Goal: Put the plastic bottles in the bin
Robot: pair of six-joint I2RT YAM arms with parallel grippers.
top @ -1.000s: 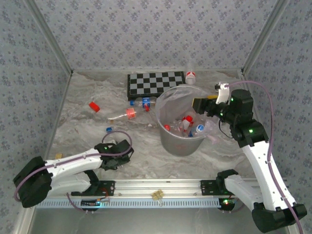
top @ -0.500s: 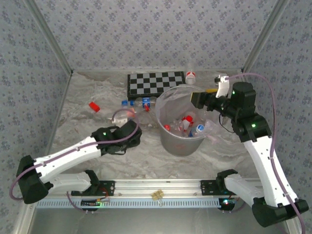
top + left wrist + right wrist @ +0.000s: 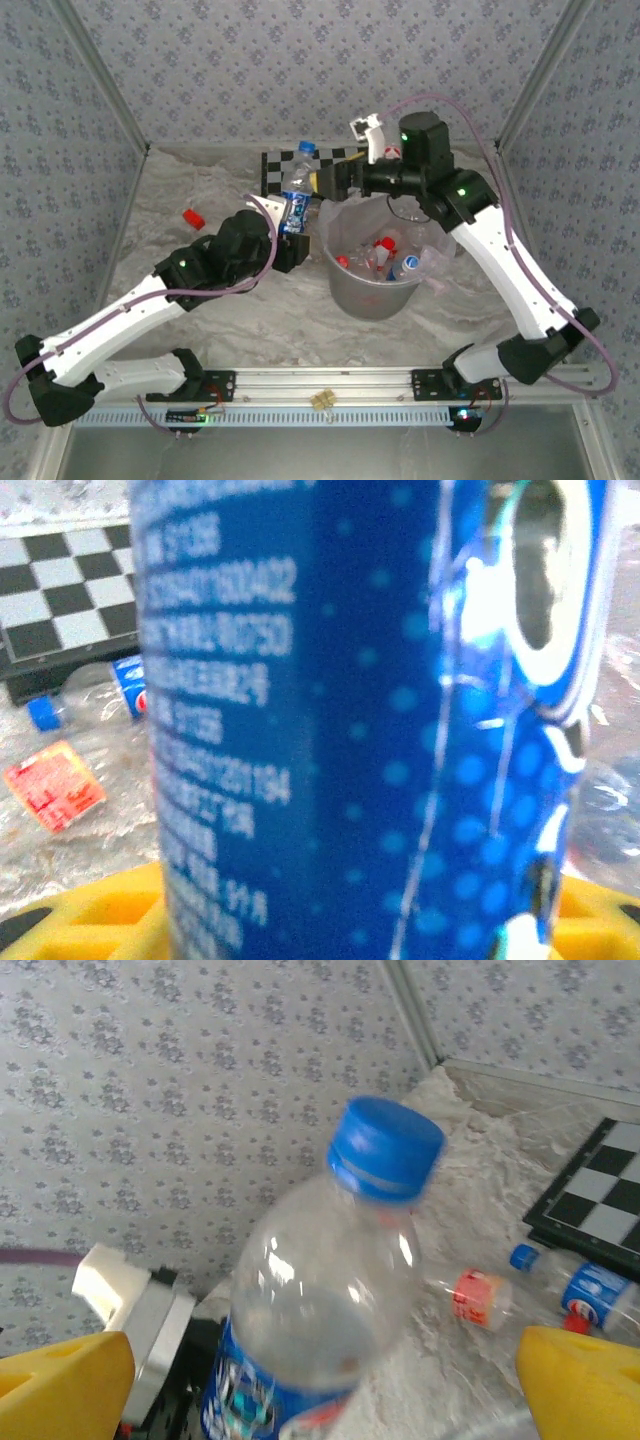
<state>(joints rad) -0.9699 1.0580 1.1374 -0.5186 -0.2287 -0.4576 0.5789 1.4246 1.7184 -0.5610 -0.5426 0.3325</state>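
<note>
A clear plastic bottle point(image 3: 296, 200) with a blue cap and blue label stands upright in the air, left of the bin's rim. My left gripper point(image 3: 292, 232) is shut on its lower body. In the left wrist view the blue label point(image 3: 330, 730) is close up above my yellow fingers point(image 3: 90, 915). My right gripper point(image 3: 333, 181) is open beside the bottle's top. In the right wrist view the bottle point(image 3: 335, 1290) sits between the wide yellow fingertips point(image 3: 60, 1380), touching neither. The grey bin point(image 3: 372, 285) holds several bottles point(image 3: 385, 253).
The checkerboard point(image 3: 272, 172) lies behind the held bottle. Two bottles lie on the table near it, one with a red label point(image 3: 488, 1298) and one with a blue label point(image 3: 588, 1295). A red piece point(image 3: 193, 217) lies at the left. Walls close three sides.
My left arm reached the bottles near the checkerboard, shut on one and raised it upright beside the bin. My right arm swung left over the bin to the bottle's top and opened wider.
</note>
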